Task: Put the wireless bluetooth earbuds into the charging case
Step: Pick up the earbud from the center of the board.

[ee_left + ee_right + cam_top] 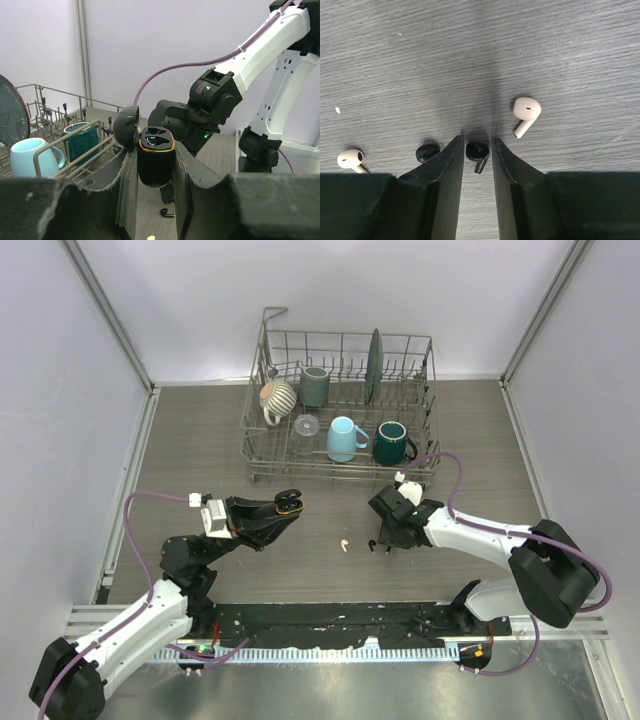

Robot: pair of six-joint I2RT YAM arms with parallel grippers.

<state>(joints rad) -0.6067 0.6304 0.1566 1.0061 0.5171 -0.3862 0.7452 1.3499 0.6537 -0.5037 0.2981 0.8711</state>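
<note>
Black earbud (477,152) lies on the counter (470,50) between the narrowly parted jaws of the right tool (477,139); whether they pinch it cannot be told. The left tool (156,150) grips the open charging case (156,167) aloft. Risk: the rounded bud may squirt out under closure, or the jaws may nudge the neighbouring black earbud (427,151).

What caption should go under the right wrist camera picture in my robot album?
The right gripper straddles one black earbud on the table; a second black earbud and two cream earbuds lie nearby.
</note>
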